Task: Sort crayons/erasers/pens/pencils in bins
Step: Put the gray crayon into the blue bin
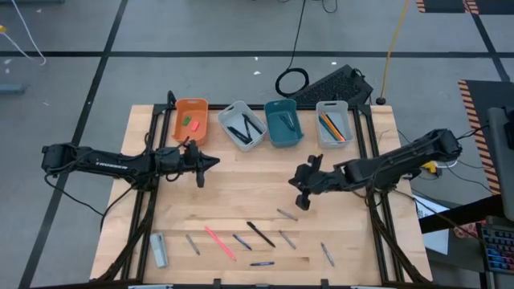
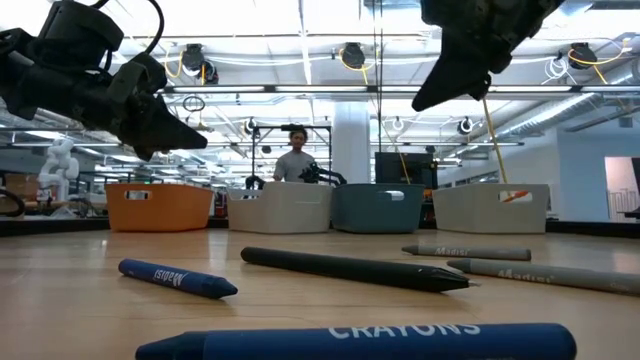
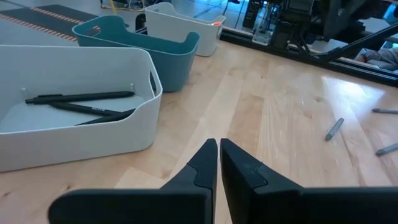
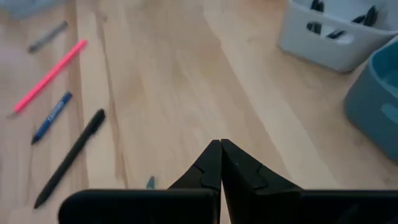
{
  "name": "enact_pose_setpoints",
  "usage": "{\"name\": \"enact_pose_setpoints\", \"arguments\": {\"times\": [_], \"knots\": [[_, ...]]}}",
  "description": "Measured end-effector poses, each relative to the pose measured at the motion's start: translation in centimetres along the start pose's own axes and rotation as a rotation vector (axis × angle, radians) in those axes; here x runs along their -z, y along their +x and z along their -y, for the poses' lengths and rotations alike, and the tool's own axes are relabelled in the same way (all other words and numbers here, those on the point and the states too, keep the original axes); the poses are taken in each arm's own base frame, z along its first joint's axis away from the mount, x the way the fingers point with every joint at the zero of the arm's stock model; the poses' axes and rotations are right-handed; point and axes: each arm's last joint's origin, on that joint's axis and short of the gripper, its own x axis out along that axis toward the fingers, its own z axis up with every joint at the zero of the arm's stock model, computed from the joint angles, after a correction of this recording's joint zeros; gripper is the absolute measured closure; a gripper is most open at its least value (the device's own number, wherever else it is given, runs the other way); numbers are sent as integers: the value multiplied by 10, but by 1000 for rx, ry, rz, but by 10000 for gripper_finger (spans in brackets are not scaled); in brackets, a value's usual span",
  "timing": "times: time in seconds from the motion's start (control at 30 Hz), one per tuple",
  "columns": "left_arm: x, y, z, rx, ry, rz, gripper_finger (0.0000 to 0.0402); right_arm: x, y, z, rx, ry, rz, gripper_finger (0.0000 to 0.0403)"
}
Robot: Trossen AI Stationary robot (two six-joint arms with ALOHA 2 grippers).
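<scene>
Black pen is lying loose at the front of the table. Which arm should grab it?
Probably the right: its gripper, shut and empty, hangs nearer the black pen. The left gripper, also shut, sits back by the orange bin.

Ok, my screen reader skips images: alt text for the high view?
Two robot arms hover over a wooden table, four bins along its far edge. Left gripper and right gripper are shut, empty; pens and crayons lie scattered nearer.

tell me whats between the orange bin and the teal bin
One pale grey-white bin holding black pens stands between the orange bin and the teal bin, as the high view shows; the low view shows the same order.
</scene>
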Motion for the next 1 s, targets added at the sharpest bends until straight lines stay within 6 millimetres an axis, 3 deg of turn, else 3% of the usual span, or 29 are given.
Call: {"name": "enact_pose_setpoints", "arguments": {"times": [0.3,0.5,0.8,1.0], "knots": [[1,0,0,-2,1,-7,376,-2,3,-11,-27,42,-56,403],[0,0,0,-2,1,-5,376,11,7,-19,-63,131,-175,403],[0,0,0,-2,25,-3,376,10,28,-45,0,97,-333,403],[1,0,0,-3,31,-9,397,26,42,-57,42,112,-435,381]]}}
